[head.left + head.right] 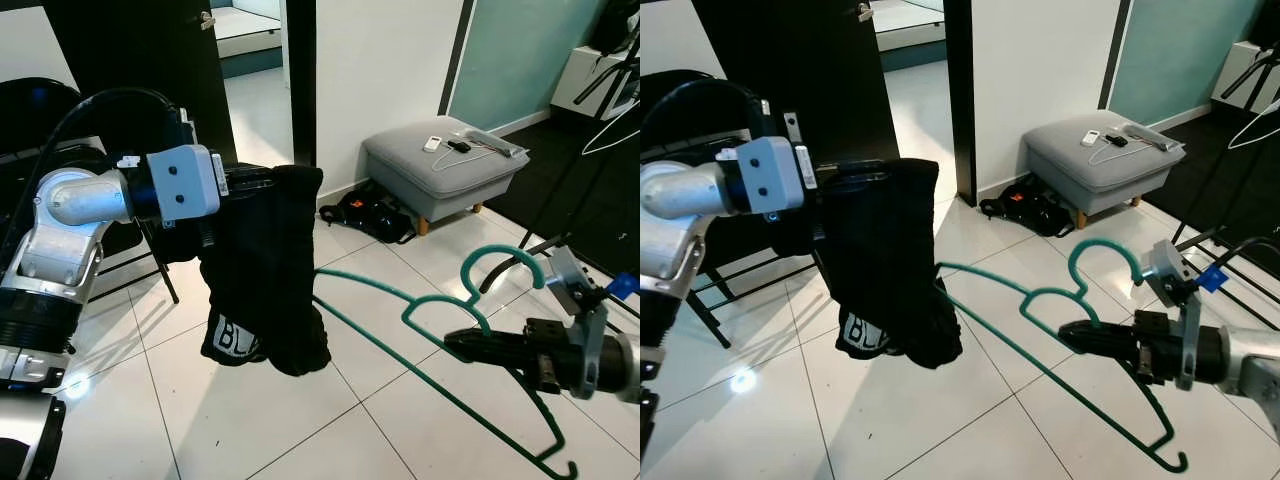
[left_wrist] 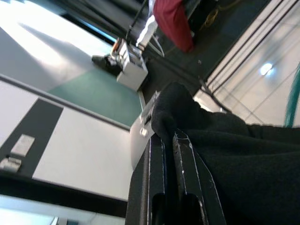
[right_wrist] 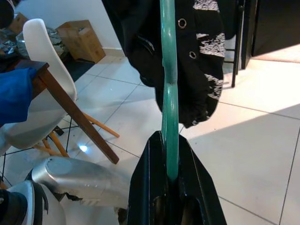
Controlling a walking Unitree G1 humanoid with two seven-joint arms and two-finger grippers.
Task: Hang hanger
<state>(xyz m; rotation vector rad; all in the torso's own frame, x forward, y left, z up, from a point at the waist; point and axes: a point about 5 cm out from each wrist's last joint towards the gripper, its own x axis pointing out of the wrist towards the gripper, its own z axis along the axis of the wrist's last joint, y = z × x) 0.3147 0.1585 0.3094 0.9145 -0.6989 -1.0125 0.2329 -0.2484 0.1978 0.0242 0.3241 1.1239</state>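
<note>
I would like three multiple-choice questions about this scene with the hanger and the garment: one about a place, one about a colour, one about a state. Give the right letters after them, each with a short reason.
1. Where does the grey ottoman stand?
A. by the white wall, on the tiled floor
B. under the black garment
C. on a white chair

2. What colour is the hanger?
A. red
B. teal green
C. white

3. What is the state of the left gripper?
A. open and holding nothing
B. shut on the hanger
C. shut on the black garment

Answers:
1. A: both eye views show it on the tiles against the white wall, beyond the hanger.
2. B: its wire is teal green where the right gripper clamps it.
3. C: the left wrist view shows both fingers closed on the black garment, which hangs from them.
</note>
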